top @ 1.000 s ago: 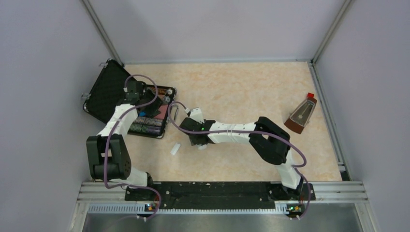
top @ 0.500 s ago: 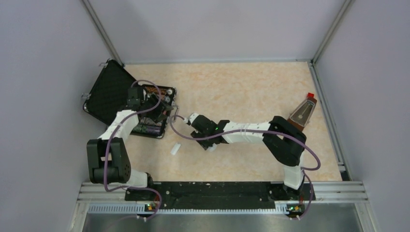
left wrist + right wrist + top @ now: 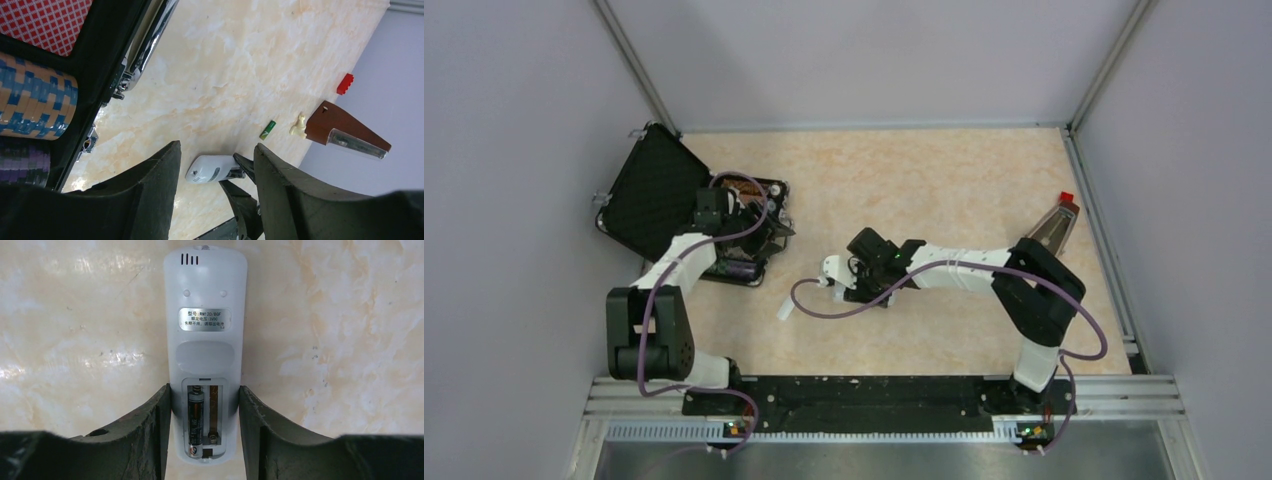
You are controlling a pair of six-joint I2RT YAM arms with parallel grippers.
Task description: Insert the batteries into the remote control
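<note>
A marbled beige table (image 3: 944,180) is sitting between grey walls (image 3: 874,60), with wide bare surface lying across its far middle. At the left edge, an open black case (image 3: 649,195) is holding rolls of chips (image 3: 30,107). The left gripper (image 3: 215,155) is hanging released at the case's rim. The right gripper (image 3: 204,390) is grasping the white remote control (image 3: 205,315) near the table's middle. The remote is lying back face up, and its open compartment is holding one dark battery (image 3: 195,422) in one slot. A green battery (image 3: 267,129) is lying well apart, near a brown wedge (image 3: 345,130).
</note>
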